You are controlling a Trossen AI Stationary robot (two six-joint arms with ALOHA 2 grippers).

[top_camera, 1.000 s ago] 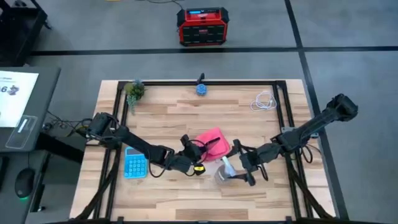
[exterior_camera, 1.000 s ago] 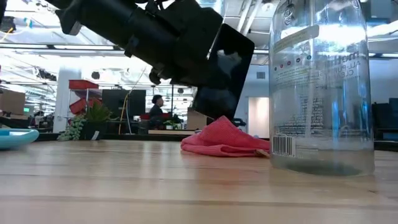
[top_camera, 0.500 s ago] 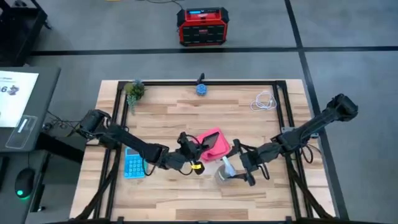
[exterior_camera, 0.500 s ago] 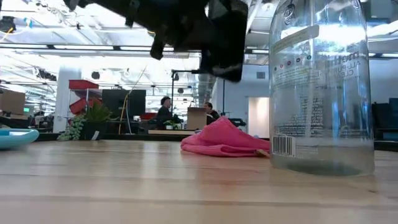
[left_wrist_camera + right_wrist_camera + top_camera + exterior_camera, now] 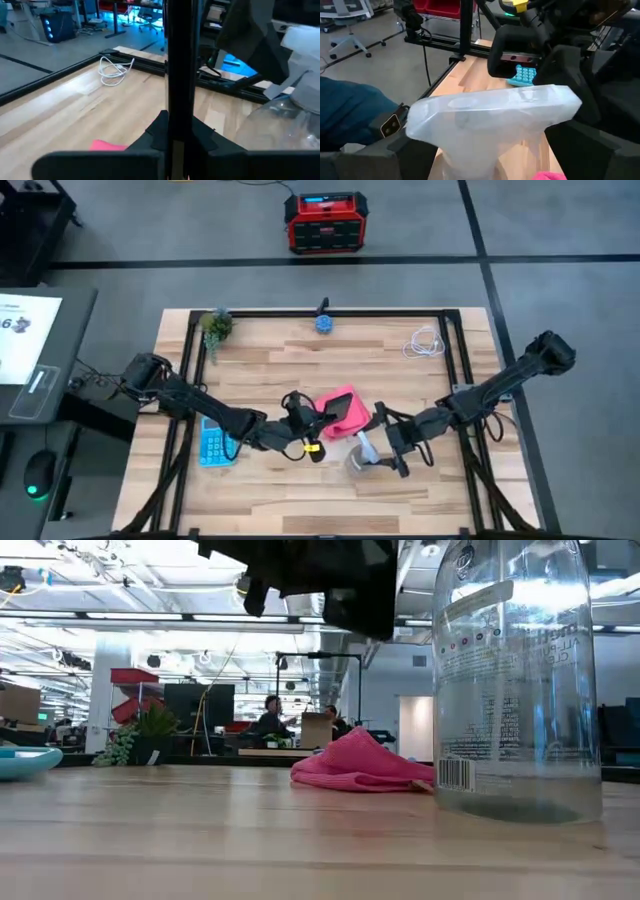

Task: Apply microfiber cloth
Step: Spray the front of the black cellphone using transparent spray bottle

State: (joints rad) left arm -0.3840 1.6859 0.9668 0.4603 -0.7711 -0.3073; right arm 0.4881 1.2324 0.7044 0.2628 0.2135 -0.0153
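The wooden bench (image 5: 280, 490) carries everything, framed by black rails. Across it from one side reaches the left arm, its left hand (image 5: 322, 417) raised above the bench near the middle, pinching a black phone (image 5: 352, 413) that stands on edge between its fingers; in the left wrist view the phone (image 5: 178, 75) runs as a dark upright bar through the middle. From the other side comes the right arm, whose right hand (image 5: 383, 450) is clamped around a clear spray bottle (image 5: 361, 455) standing upright on the bench. In the low view the bottle (image 5: 515, 680) looms close, partly masking what lies behind it.

The microfiber cloth (image 5: 335, 401) lies bunched on the bench just under the lifted phone, beside the bottle; the low view shows the cloth (image 5: 360, 765) as a rumpled pink mound resting on the wood.

A light blue calculator (image 5: 214, 443) lies under the left arm's forearm. Further off sit a small green plant (image 5: 216, 326), a coiled white cable (image 5: 426, 343) and a small blue object (image 5: 324, 323).
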